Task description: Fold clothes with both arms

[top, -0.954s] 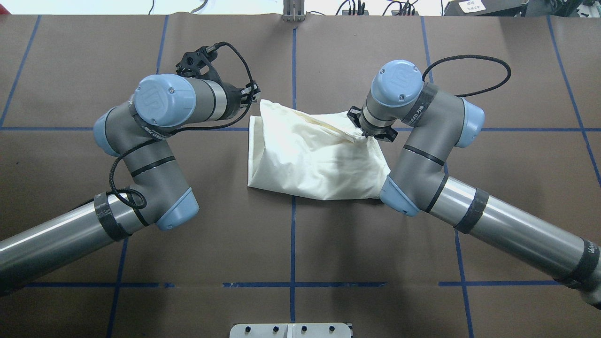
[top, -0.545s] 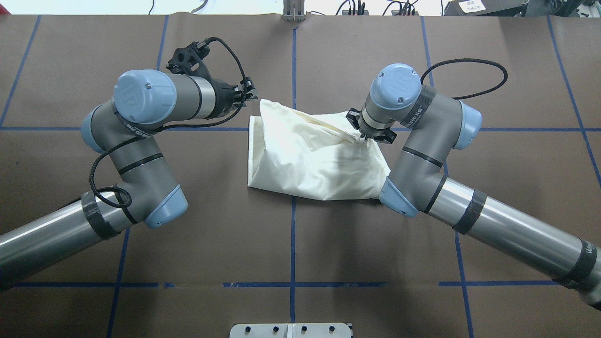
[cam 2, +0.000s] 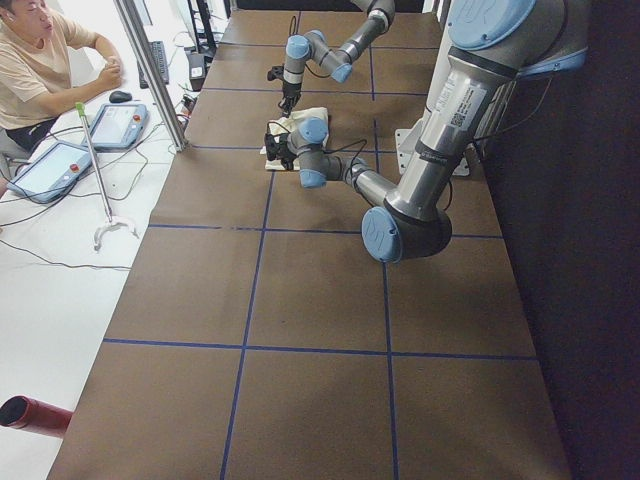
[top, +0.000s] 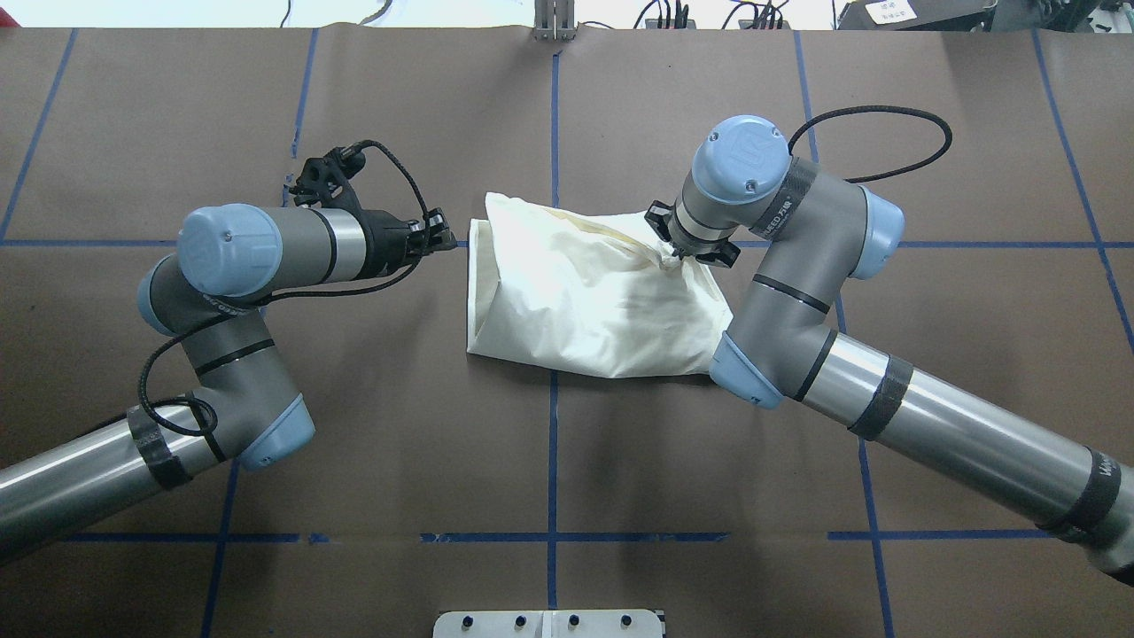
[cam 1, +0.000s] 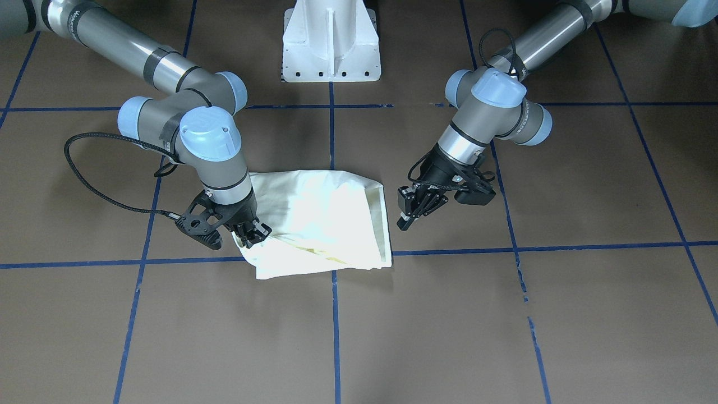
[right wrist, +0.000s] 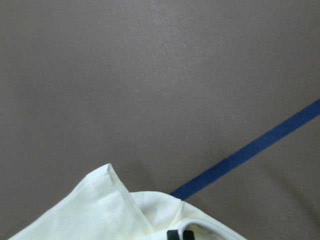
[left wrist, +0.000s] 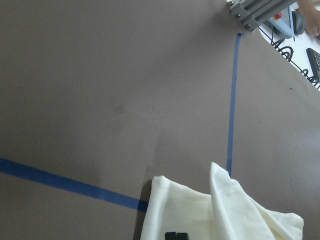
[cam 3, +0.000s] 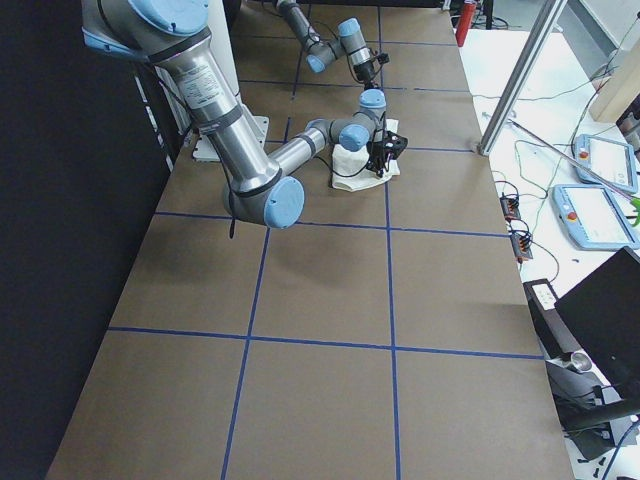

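Observation:
The cream shirt (top: 585, 292) lies folded into a rough rectangle at the table's middle, print hidden; it also shows in the front view as the shirt (cam 1: 314, 219). My right gripper (top: 678, 254) is shut on its far right corner, lifting a small peak of cloth, and the front view has that gripper (cam 1: 251, 238) at the cloth's edge. Just off the shirt's left edge, over a blue tape line, my left gripper (top: 450, 241) points at the cloth without touching it. Its fingertips (left wrist: 176, 235) sit together, holding nothing.
The brown table (top: 549, 461) carries a grid of blue tape lines. The white pedestal (cam 1: 331, 39) stands behind the shirt on the robot's side. A metal plate (top: 549, 623) sits at the near edge. A person (cam 2: 40, 60) sits beyond the far edge beside tablets.
My left arm swung back and nearer, taking its gripper from the shirt's far left corner to beside the left edge. The right gripper shifted slightly left, still holding its corner.

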